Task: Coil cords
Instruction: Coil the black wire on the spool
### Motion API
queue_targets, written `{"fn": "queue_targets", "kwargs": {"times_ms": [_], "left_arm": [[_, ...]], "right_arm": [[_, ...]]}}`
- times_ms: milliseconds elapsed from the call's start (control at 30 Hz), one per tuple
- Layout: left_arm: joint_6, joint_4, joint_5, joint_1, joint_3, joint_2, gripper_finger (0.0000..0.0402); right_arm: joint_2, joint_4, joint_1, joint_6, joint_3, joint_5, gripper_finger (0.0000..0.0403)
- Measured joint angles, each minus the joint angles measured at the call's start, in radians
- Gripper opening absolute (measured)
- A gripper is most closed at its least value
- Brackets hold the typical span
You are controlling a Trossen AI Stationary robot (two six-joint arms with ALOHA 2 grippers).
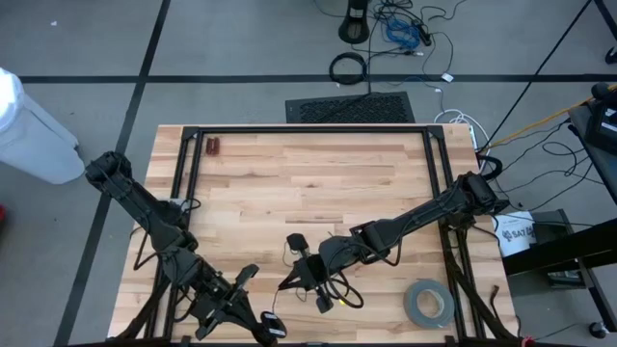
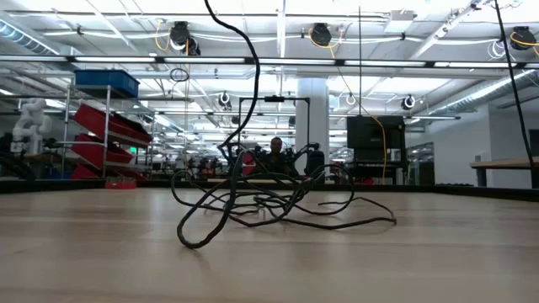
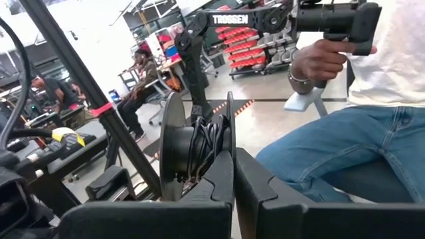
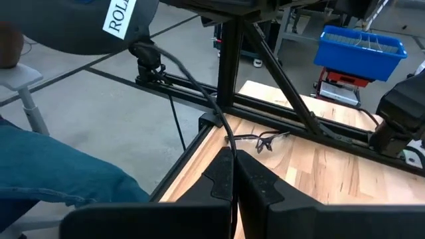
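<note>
Bright overhead lights, sharp pictures, soft shadows.

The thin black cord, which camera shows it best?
The low view: the cord lies across the tabletop in loose tangled strands, unblocked. The high view shows it small, partly under the right gripper. The right wrist view shows only a near strand.

It is a large industrial robotics lab: open ceiling with long strip lights (image 2: 278,59), red storage racks (image 2: 105,139), a butcher-block workbench (image 1: 308,183), taped concrete floor (image 1: 96,58), seated workers (image 3: 143,83).

one loose black cord (image 1: 318,280), one grey tape roll (image 1: 428,303), two arms.
</note>
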Motion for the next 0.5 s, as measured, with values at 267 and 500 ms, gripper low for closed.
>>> {"fn": "queue_targets", "kwargs": {"times_ms": [267, 500], "left_arm": [[-0.001, 0.008, 0.048, 0.018, 0.0, 0.0, 0.0], [-0.026, -0.003, 0.053, 0.017, -0.001, 0.002, 0.0]], "right_arm": [[-0.001, 0.012, 0.0, 0.0, 0.0, 0.0, 0.0], [-0.001, -0.007, 0.001, -0.002, 0.0, 0.049, 0.0]]}}
